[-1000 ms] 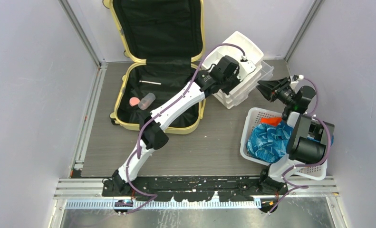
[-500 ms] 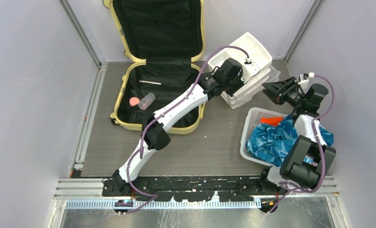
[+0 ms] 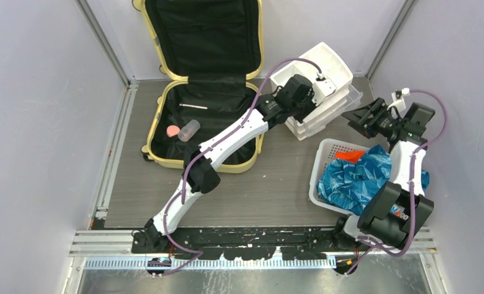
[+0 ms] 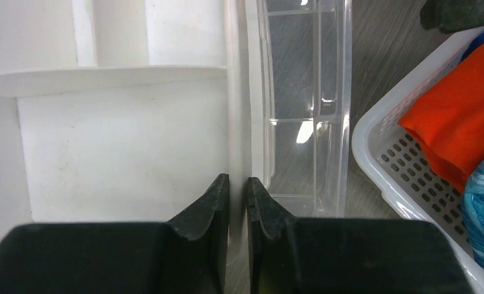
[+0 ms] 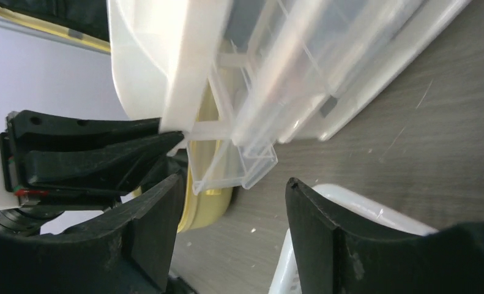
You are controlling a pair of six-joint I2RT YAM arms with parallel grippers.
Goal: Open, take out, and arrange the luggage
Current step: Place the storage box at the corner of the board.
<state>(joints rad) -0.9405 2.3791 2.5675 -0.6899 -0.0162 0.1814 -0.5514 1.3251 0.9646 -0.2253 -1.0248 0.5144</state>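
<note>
The luggage (image 3: pixel 202 37) lies open at the back left, its lid propped against the wall. Its pale yellow edge (image 5: pixel 210 202) also shows in the right wrist view. My left gripper (image 3: pixel 314 93) reaches past it and is shut on the thin upright wall (image 4: pixel 239 92) of the white drawer bin (image 3: pixel 325 67). My right gripper (image 3: pixel 354 117) hangs open just right of the bin, holding nothing. A corner of the clear drawer (image 5: pixel 251 165) sits just ahead of its gap (image 5: pixel 233 184).
A white perforated basket (image 3: pixel 325 150) at the right holds a blue patterned cloth (image 3: pixel 352 177) and an orange cloth (image 3: pixel 349 156). In the suitcase's lower half lie a pink item (image 3: pixel 173 130), a clear bottle (image 3: pixel 189 130) and a thin white stick (image 3: pixel 193 106).
My right gripper has opened wider and its arm has swung back to the right. The left gripper has shifted the bin's top tray slightly right.
</note>
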